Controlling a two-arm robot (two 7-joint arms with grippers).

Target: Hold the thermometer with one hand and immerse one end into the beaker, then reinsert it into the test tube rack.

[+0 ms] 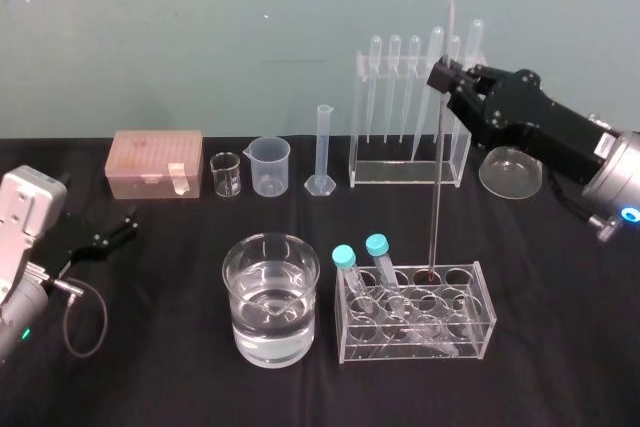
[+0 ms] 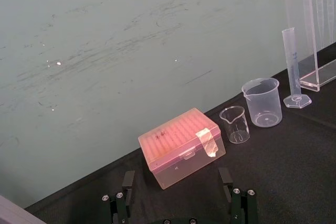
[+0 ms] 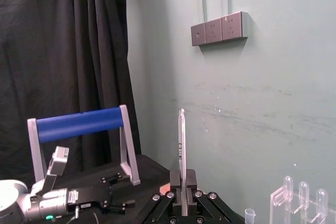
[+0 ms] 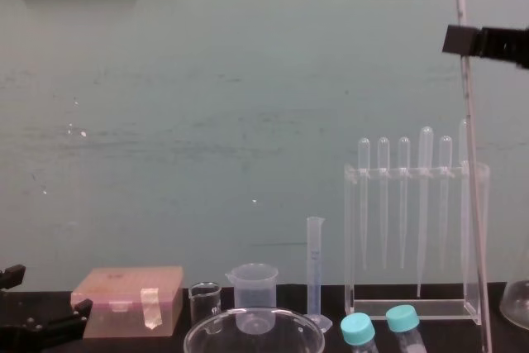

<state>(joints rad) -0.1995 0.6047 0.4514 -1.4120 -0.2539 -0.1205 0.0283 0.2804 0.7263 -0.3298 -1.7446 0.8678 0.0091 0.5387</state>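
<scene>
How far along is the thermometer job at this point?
Nothing confirms a dip. In hand: right end effector shut on the upright thermometer near its top, red tip sitting in a test tube rack hole. Remaining, probably: lift, dip into the water-filled beaker, reinsert, release. The left end effector rests open at the table's left.

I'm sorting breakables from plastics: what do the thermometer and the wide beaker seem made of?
The thermometer, in the right tool: thin, clear, glossy rod with dark marks, likely glass. The beaker: clear, smooth wall with bright highlights, probably glass, though clear plastic is possible.
</scene>
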